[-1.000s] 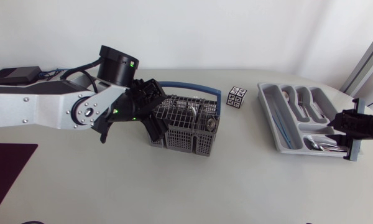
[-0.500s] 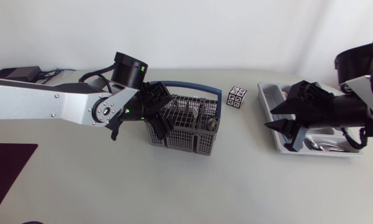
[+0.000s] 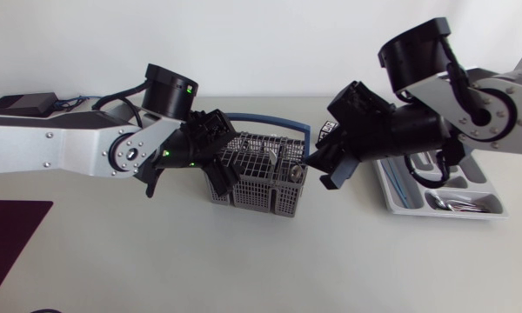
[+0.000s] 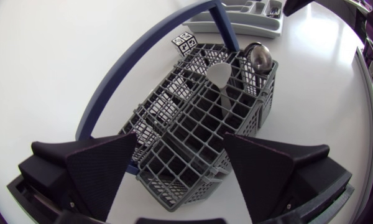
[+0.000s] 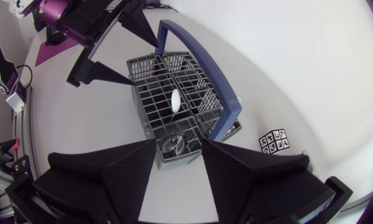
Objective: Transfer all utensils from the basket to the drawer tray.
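Observation:
The grey wire basket (image 3: 265, 189) with a blue handle (image 3: 270, 119) stands mid-table. In it are a white spoon (image 4: 219, 74) and a metal spoon (image 4: 261, 56), both upright near its right end. My left gripper (image 3: 216, 158) is open, its fingers (image 4: 102, 171) straddling the basket's left end. My right gripper (image 3: 324, 171) hangs open and empty just above the basket's right end, over the metal spoon (image 5: 173, 146). The grey drawer tray (image 3: 496, 213) lies at the right, partly hidden by my right arm, with cutlery in its compartments.
A black-and-white marker cube (image 4: 186, 42) sits between basket and tray, behind my right gripper. A black box (image 3: 22, 104) rests at the table's far left corner. A dark mat (image 3: 9, 235) covers the front left.
My right arm has swung left from the drawer tray to the basket's right end, its fingers a little wider apart. My left gripper has stayed at the basket's left end, shifting slightly.

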Available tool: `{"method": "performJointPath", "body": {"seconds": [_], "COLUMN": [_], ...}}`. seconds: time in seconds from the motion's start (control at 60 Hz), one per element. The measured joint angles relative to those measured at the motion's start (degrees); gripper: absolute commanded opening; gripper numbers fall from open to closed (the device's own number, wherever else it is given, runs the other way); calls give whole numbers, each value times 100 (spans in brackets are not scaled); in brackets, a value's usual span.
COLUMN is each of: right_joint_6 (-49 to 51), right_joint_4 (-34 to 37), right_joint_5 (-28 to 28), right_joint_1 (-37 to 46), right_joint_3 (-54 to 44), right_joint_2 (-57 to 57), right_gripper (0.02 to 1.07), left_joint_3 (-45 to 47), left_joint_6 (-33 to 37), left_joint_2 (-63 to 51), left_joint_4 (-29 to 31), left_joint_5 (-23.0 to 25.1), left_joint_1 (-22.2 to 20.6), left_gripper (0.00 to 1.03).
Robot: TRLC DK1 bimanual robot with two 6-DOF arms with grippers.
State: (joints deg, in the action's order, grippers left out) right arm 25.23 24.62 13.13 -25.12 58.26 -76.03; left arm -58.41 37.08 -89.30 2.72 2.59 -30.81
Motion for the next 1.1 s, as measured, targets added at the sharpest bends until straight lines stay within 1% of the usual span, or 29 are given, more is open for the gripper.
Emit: {"method": "performJointPath", "body": {"seconds": [0.267, 0.333, 0.417, 0.6, 0.7, 0.767, 0.883, 1.1], "right_joint_6": [-522, -629, -730, -907, -944, -944, -944, -935], "right_joint_4": [2, -15, -188, -365, -402, -409, -431, -634], "right_joint_5": [-317, -470, -850, -1449, -1482, -1486, -1488, -1440], "right_joint_1": [-433, -557, -706, -1045, -1132, -1130, -1091, -984], "right_joint_3": [431, 553, 625, 627, 627, 625, 566, 111], "right_joint_2": [-540, -656, -815, -1064, -1078, -1058, -931, -461], "right_gripper": [57, 57, 57, 57, 57, 57, 57, 57], "left_joint_3": [39, 55, 114, 391, 599, 713, 769, 767], "left_joint_6": [2, 2, 4, 9, 92, 247, 723, 1971], "left_joint_2": [192, 192, 192, 197, 295, 420, 595, 673], "left_joint_4": [-50, -92, -186, -315, -516, -704, -905, -1025], "left_joint_5": [2, 0, 2, 0, -2, 0, 0, -2], "left_joint_1": [-160, -186, -190, -177, -162, -166, -315, -667], "left_gripper": [99, 99, 99, 99, 99, 99, 99, 97]}}
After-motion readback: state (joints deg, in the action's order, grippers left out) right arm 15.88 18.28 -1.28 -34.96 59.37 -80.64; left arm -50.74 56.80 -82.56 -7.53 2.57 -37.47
